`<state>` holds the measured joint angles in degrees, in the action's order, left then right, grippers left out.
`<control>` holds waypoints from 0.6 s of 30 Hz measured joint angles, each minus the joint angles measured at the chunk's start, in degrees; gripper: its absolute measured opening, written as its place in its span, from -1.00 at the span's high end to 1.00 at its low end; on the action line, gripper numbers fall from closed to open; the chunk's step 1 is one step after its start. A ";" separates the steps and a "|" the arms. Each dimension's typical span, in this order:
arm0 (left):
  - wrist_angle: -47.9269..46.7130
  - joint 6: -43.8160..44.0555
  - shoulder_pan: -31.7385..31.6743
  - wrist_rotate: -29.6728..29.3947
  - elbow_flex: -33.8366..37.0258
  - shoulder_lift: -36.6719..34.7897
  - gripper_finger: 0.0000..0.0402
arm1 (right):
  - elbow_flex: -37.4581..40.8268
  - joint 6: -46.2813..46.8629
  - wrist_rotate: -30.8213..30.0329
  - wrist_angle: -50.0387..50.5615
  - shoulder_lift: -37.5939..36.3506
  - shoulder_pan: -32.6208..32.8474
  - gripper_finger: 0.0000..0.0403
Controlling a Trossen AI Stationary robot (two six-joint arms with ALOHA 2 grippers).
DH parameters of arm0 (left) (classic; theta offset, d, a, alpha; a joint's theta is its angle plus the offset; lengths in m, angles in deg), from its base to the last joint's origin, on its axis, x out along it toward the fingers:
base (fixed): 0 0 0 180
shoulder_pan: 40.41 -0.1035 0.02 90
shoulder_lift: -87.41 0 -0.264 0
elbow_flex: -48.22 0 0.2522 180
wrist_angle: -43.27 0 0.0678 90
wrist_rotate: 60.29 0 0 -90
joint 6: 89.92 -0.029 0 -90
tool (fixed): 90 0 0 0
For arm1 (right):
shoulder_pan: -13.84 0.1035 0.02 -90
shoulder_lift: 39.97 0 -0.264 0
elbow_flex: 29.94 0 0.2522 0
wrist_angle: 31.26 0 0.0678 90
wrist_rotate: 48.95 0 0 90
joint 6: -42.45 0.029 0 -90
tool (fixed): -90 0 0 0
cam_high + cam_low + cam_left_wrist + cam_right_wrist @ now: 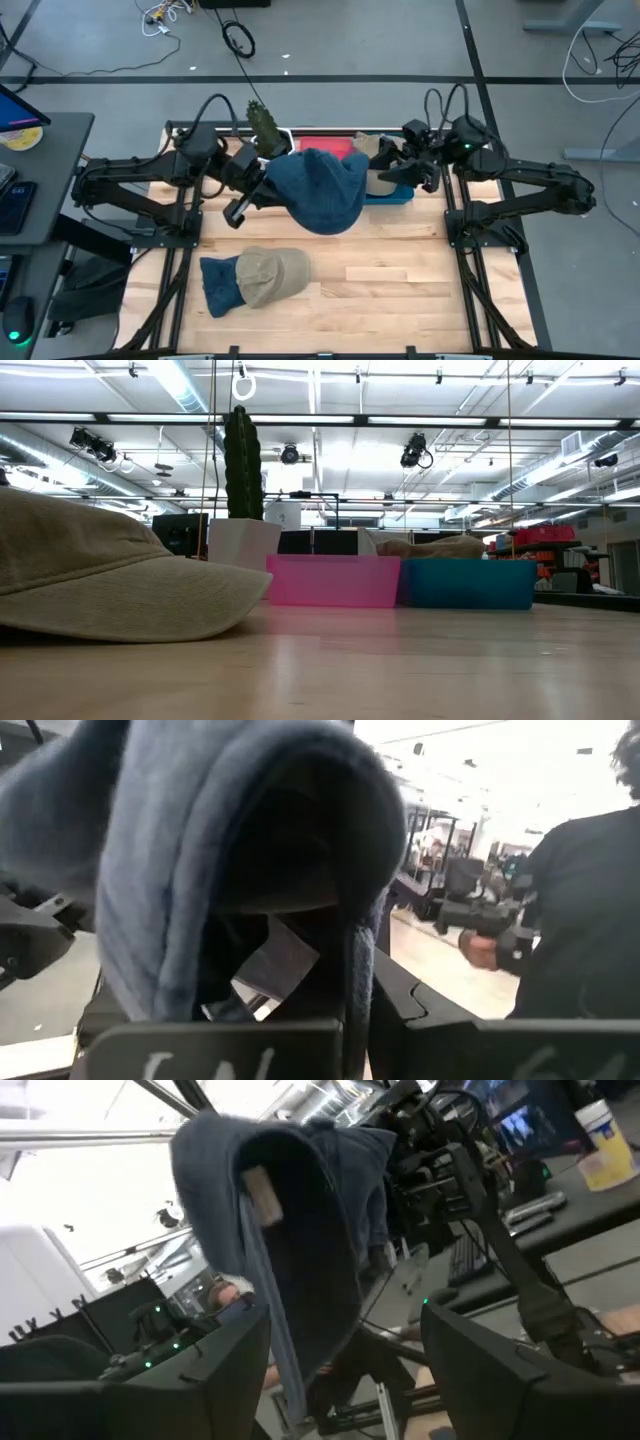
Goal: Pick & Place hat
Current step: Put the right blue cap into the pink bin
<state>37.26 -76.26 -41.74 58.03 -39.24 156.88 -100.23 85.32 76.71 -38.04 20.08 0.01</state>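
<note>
A blue knit hat (322,190) hangs in the air between both arms, above the table's far middle. My left gripper (262,186) is shut on its left side; in the left wrist view the hat (230,840) fills the picture above the gripper (357,1045). My right gripper (386,172) is open at the hat's right side. In the right wrist view its fingers (345,1370) stand on either side of the hat's hanging rim (290,1350). A khaki cap (270,275) lies on its brim and crown on the near left of the table. My left gripper pinches the blue hat's rim (355,990) between its two fingers, at the hat's left side. It comes in nearly level from the table's left. The hat is lifted clear of the table and drapes slack, its hollow inside turned toward the wrist camera.
A pink bin (325,146) and a blue bin (392,192) stand side by side at the far edge. A tan hat (372,150) lies in the blue bin. A potted cactus (265,125) stands left of them. A blue cloth (216,285) lies beside the khaki cap. A person (580,880) stands off the table's near side.
</note>
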 joint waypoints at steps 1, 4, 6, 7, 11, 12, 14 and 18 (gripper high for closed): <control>-0.39 -0.50 -0.04 0.02 0.03 0.19 0.95 | 0.00 0.15 0.00 -0.72 0.70 0.29 -0.30; -0.57 -0.80 -0.04 0.00 0.03 1.05 0.94 | 0.00 0.21 0.60 -2.39 2.49 1.18 -0.30; -0.64 -0.85 -0.12 -0.11 0.09 1.33 0.93 | 0.00 1.09 1.25 -4.48 3.67 1.73 -0.30; -0.23 -0.86 -0.12 -0.09 0.02 1.66 0.94 | 0.00 1.78 1.88 -5.21 4.05 1.94 -0.30; -1.27 -1.24 -0.12 -0.20 0.09 2.17 0.95 | 0.00 3.13 3.68 -8.14 5.65 2.99 -0.30; -1.16 -1.33 -0.12 -0.46 0.05 2.38 0.95 | 0.00 3.17 3.95 -8.55 5.98 3.23 -0.30; -1.92 -1.32 -0.12 -1.14 0.03 2.57 0.94 | 0.00 3.22 4.49 -8.53 6.16 3.77 -0.29; -3.22 -1.53 -0.43 -2.09 0.04 2.53 0.94 | 0.00 3.14 5.20 -9.19 6.13 4.53 -0.23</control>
<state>34.05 -77.78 -42.16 55.94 -39.19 159.41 -100.23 88.46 81.91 -47.23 26.20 4.54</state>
